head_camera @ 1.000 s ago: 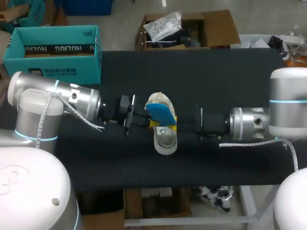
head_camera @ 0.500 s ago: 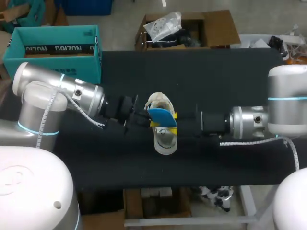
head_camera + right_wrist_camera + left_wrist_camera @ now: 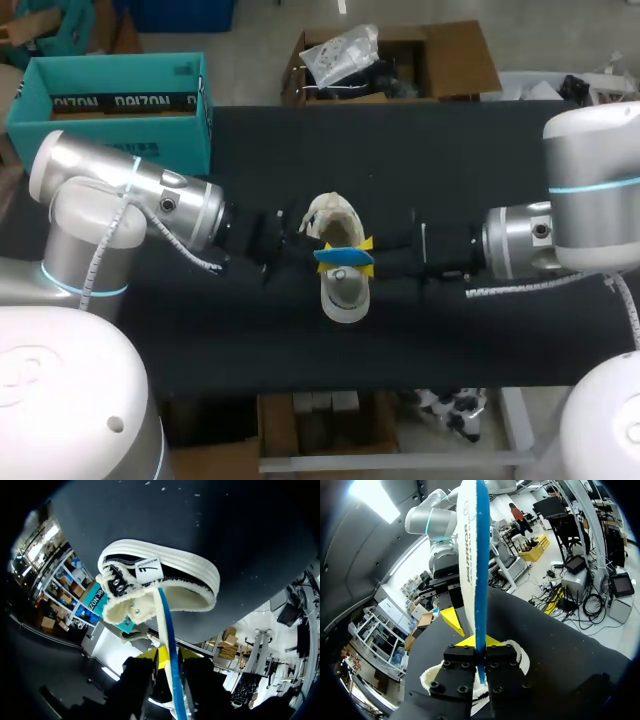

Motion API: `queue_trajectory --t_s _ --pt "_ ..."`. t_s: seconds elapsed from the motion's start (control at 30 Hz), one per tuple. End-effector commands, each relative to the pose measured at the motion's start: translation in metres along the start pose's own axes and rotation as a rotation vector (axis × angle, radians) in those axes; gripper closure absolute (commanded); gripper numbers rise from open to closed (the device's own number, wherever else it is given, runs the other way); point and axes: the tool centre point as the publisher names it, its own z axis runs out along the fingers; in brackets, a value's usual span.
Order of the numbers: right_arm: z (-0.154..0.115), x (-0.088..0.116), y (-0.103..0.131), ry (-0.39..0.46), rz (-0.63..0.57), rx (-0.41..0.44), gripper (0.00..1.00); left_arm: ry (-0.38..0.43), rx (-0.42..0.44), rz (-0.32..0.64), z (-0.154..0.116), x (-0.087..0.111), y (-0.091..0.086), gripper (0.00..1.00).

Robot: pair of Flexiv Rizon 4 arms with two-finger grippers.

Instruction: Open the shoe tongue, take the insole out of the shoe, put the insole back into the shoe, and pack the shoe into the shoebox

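Once left gripper (image 3: 318,256) and right gripper (image 3: 367,246) both pinch the flat blue-and-white insole (image 3: 343,257), at 9 and 3 o'clock above the black-and-cream fleece-lined shoe (image 3: 342,292), mismatched pulls could buckle it or strip one grip.

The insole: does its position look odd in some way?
Yes. The insole is out of the shoe, standing on end above it, pinched at one side by the left gripper, with the right gripper part open around the other. Nothing looks damaged.
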Motion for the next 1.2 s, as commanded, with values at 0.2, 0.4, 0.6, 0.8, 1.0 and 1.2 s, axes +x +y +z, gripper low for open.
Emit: queue_trajectory --t_s 0.2,0.4,0.6,0.8,1.0,1.2 --pt "0.005 -0.007 0.002 0.018 0.024 -0.027 0.84 0.059 -0.015 -0.014 0.004 -0.018 0.013 1.0" --pt "0.013 -0.01 0.005 0.038 0.04 -0.044 1.0 0.097 -0.019 -0.021 0.004 -0.02 0.023 1.0" --pt "0.019 -0.01 0.009 0.046 0.043 -0.058 1.0 0.121 -0.019 -0.018 0.001 -0.019 0.026 1.0" --pt "0.021 -0.009 0.003 0.057 0.026 -0.089 1.0 0.136 -0.019 0.005 -0.004 -0.019 0.016 1.0" --pt "0.024 -0.011 0.009 0.067 0.031 -0.089 1.0 0.153 -0.035 0.006 0.0 -0.017 0.016 1.0" --pt "0.025 -0.013 0.014 0.078 0.043 -0.09 1.0 0.162 -0.045 -0.009 0.001 -0.012 0.017 1.0"
